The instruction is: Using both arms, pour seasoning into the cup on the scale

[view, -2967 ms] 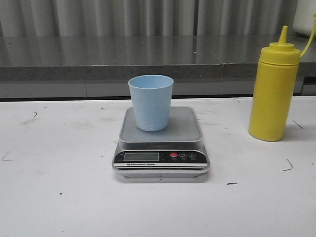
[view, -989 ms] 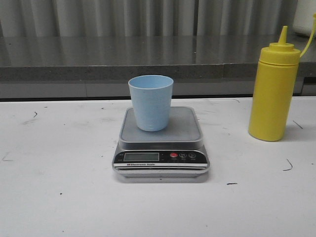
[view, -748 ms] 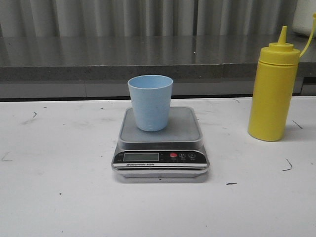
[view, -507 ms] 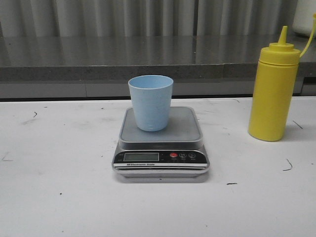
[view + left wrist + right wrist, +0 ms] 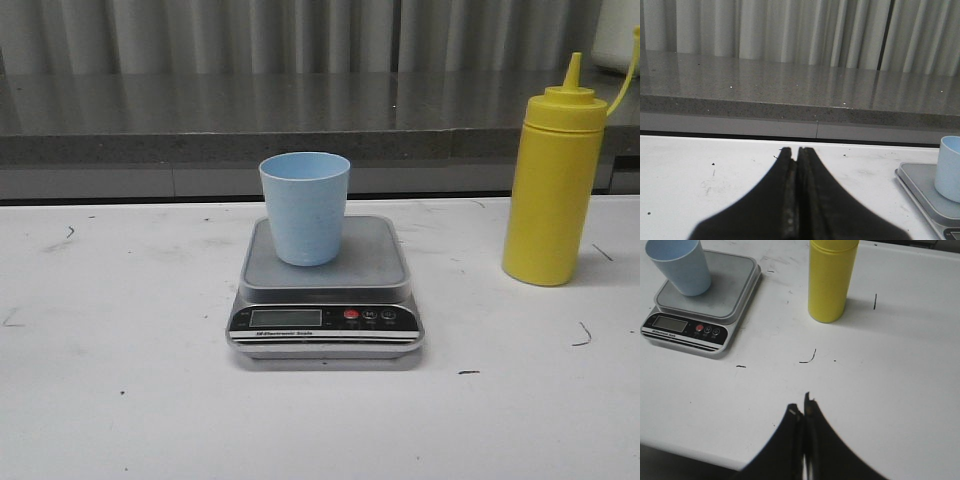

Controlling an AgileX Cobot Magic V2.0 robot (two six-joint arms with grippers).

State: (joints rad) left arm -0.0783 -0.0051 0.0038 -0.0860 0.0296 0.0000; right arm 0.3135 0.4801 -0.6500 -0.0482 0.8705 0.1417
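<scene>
The light-blue cup (image 5: 305,207) stands upright on the steel platform of the silver scale (image 5: 370,260) at the table's middle. The tall yellow seasoning bottle (image 5: 555,185) stands upright to the right of the scale. Neither gripper shows in the front view. In the left wrist view my left gripper (image 5: 796,151) is shut and empty, well above the white table, with the cup (image 5: 950,167) and scale (image 5: 920,185) off to one side. In the right wrist view my right gripper (image 5: 801,406) is shut and empty near the table's front edge, well short of the seasoning bottle (image 5: 831,280), cup (image 5: 680,265) and scale (image 5: 725,292).
A grey stone ledge (image 5: 200,120) with a pale curtain behind it runs along the back of the white table (image 5: 120,400). Small dark marks dot the tabletop. The bottle's tethered cap strap rises at the far right.
</scene>
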